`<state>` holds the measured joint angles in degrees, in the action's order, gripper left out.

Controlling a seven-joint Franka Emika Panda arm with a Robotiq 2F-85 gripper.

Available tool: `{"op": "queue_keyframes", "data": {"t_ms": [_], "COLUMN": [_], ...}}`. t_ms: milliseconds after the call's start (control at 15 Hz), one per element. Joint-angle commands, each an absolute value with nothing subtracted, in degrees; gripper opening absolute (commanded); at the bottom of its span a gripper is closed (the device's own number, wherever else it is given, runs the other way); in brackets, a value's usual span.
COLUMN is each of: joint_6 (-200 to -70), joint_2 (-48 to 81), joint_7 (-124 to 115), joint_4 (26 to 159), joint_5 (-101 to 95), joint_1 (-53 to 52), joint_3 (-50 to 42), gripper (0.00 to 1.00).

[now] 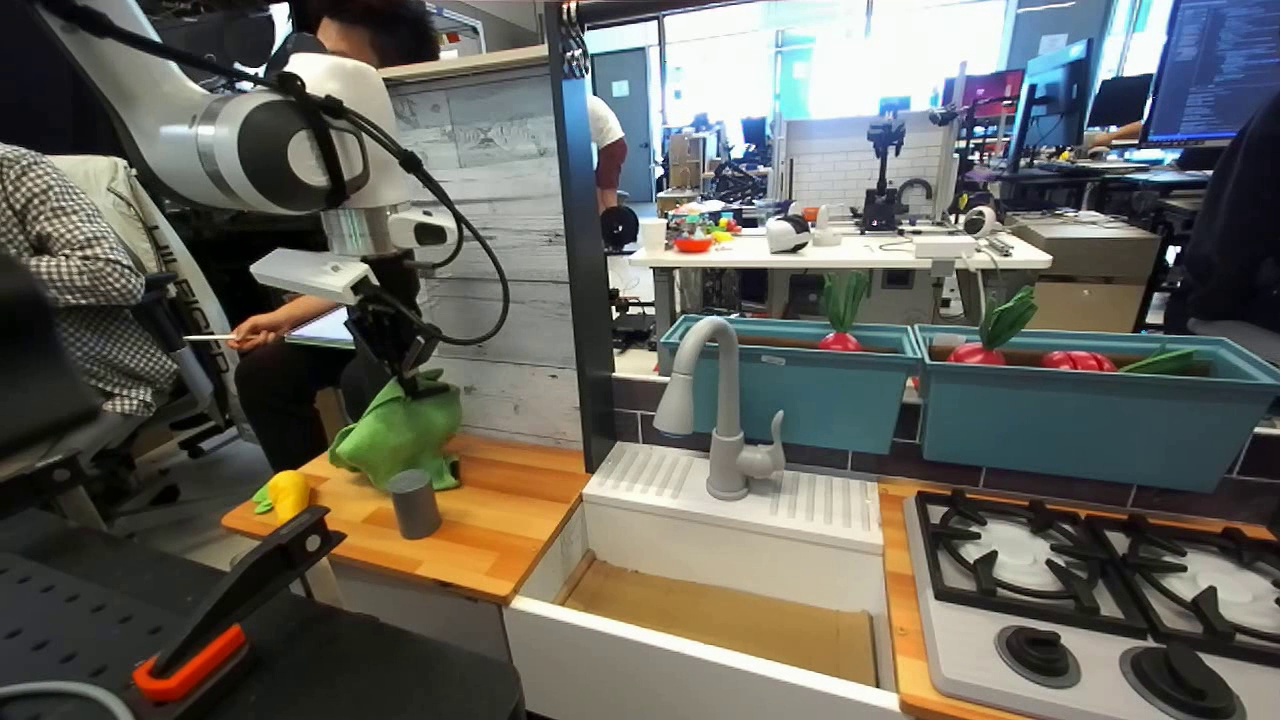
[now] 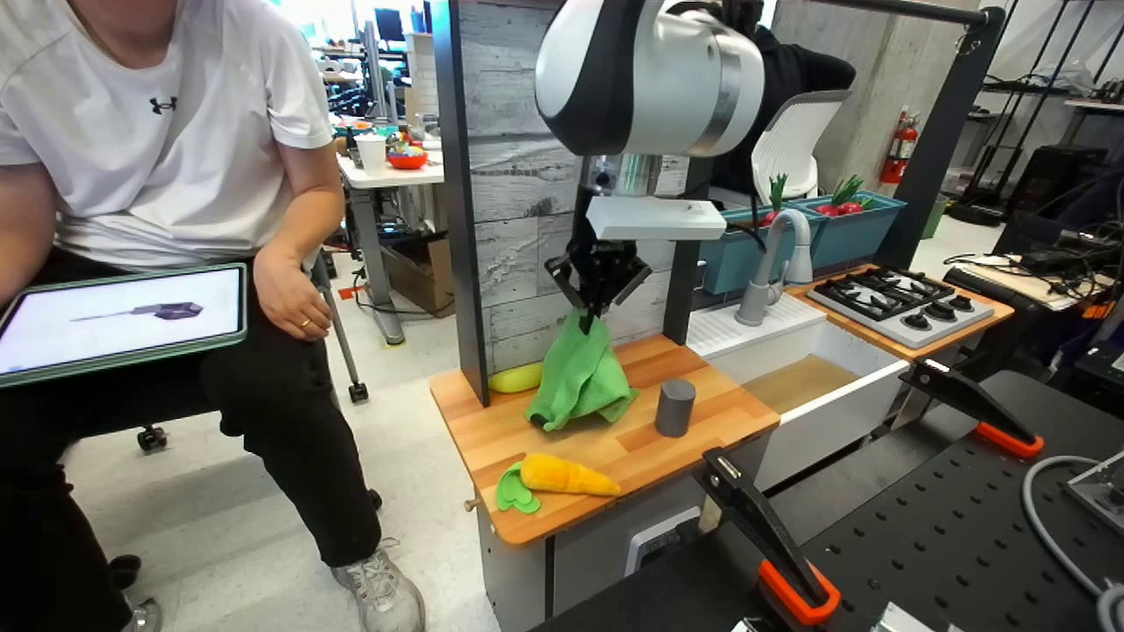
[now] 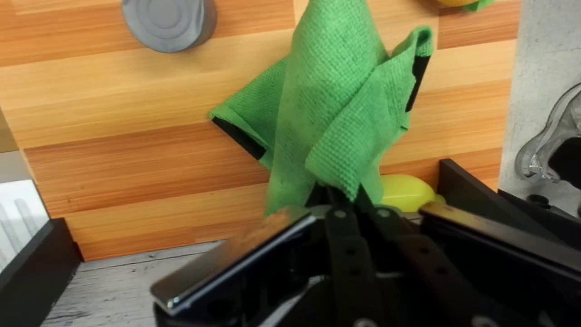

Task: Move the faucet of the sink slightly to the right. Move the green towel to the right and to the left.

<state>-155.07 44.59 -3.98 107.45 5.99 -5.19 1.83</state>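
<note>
The green towel (image 1: pixel 405 430) hangs bunched from my gripper (image 1: pixel 412 385), over the wooden counter left of the sink. In an exterior view the towel (image 2: pixel 581 377) spreads at its lower end, which seems to touch the counter. The gripper (image 2: pixel 587 325) points down and is shut on the towel's top. In the wrist view the towel (image 3: pixel 327 100) comes out from between the fingertips (image 3: pixel 338 195), with dark patches at two corners. The grey faucet (image 1: pixel 727 420) stands upright behind the sink, its spout turned toward the towel side. It also shows in an exterior view (image 2: pixel 760 274), apart from the gripper.
A grey cylinder (image 2: pixel 675 408) stands on the counter (image 2: pixel 702 430) near the towel. A plush carrot (image 2: pixel 566 474) lies at the front edge. A yellow object (image 2: pixel 518 377) lies behind the towel. A wooden panel (image 1: pixel 490 230) and dark post (image 1: pixel 585 250) rise behind. The stove (image 1: pixel 1010 540) is beyond the sink.
</note>
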Motion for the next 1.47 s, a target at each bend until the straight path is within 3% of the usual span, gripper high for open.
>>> {"op": "queue_keyframes", "data": {"t_ms": [0,467,600,1133,1267,1400], "joint_6": [-155.80,-155.13,-154.60,-153.19,-152.94,-152.68], "joint_2": [38.67,35.71,36.23,36.72,36.58,36.58], "joint_7": [-3.59,-3.90,-3.89,-3.53,-3.46,-3.24], "joint_4": [114.06,115.82,115.39,115.33,115.55,115.92], "joint_5": [4.65,3.91,3.56,3.30,3.46,3.52], "joint_1": [-3.88,-2.70,-2.68,-2.12,-1.71,-1.21], "joint_3": [0.64,-1.30,-1.54,-1.52,-1.57,-1.52], "gripper": [0.01,0.01,0.29,0.88,0.99,1.00]}}
